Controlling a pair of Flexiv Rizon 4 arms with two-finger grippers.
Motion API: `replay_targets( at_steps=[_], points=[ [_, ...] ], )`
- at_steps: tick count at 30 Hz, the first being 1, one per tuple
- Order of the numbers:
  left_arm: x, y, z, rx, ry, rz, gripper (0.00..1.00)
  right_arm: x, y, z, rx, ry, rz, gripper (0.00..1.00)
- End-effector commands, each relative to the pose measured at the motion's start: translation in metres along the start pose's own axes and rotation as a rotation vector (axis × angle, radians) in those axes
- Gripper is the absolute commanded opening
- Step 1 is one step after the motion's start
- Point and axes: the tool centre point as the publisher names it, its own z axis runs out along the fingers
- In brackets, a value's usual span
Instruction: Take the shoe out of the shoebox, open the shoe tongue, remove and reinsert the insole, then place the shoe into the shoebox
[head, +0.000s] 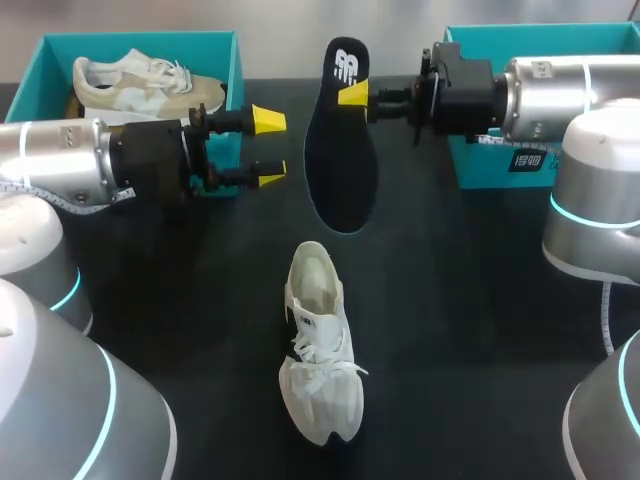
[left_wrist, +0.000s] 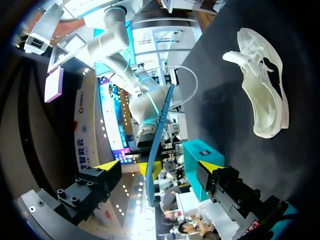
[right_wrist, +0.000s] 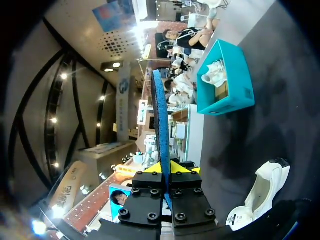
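A white shoe (head: 318, 340) lies on the black table (head: 470, 330), toe toward me, its opening facing up. Above the table's far middle hangs a black insole (head: 340, 140), pinched near its heel end by my right gripper (head: 352, 95), which is shut on it. My left gripper (head: 270, 149) is open just left of the insole and does not touch it. In the left wrist view the insole (left_wrist: 156, 145) shows edge-on ahead of my left gripper (left_wrist: 160, 169), with the shoe (left_wrist: 262, 90) beyond. In the right wrist view the insole (right_wrist: 159, 115) rises from my right gripper (right_wrist: 166, 167).
A teal shoebox (head: 236, 70) at the back left holds a beige and white shoe (head: 140, 85). A second teal box (head: 480, 165) stands at the back right, behind my right arm. The right wrist view shows the left shoebox (right_wrist: 227, 80) and the white shoe (right_wrist: 262, 192).
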Motion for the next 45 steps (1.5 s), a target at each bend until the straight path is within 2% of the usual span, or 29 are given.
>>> replay_targets(
  at_steps=[1, 6, 18, 19, 22, 24, 28, 30, 43, 45],
  points=[
    [0.007, 0.002, 0.007, 0.005, 0.004, -0.012, 1.0, -0.01, 0.005, 0.019, 0.015, -0.004, 0.043, 0.0],
    [0.013, 0.004, 0.01, 0.008, 0.024, -0.01, 1.0, -0.018, 0.007, 0.033, 0.018, -0.032, 0.095, 0.0],
    [0.028, 0.007, 0.014, -0.006, 0.071, -0.052, 1.0, -0.031, 0.013, 0.047, 0.02, -0.091, 0.126, 0.0],
    [0.029, 0.007, 0.014, -0.008, 0.072, -0.054, 0.94, -0.033, 0.013, 0.047, 0.02, -0.1, 0.142, 0.0],
    [0.03, 0.007, 0.014, -0.01, 0.073, -0.055, 0.85, -0.036, 0.013, 0.048, 0.017, -0.106, 0.15, 0.0],
    [0.031, 0.006, 0.015, -0.01, 0.073, -0.055, 0.71, -0.036, 0.013, 0.048, 0.017, -0.106, 0.15, 0.0],
    [0.033, 0.005, 0.018, -0.011, 0.077, -0.055, 0.61, -0.036, 0.013, 0.048, 0.017, -0.106, 0.15, 0.0],
    [0.033, 0.005, 0.02, -0.012, 0.079, -0.054, 0.52, -0.036, 0.013, 0.048, 0.017, -0.106, 0.15, 0.0],
    [0.027, 0.009, 0.03, -0.03, 0.066, -0.031, 0.37, -0.036, 0.013, 0.048, 0.017, -0.106, 0.15, 0.0],
    [0.027, 0.009, 0.03, -0.028, 0.067, -0.029, 0.31, -0.036, 0.013, 0.048, 0.017, -0.106, 0.15, 0.0]
  ],
)
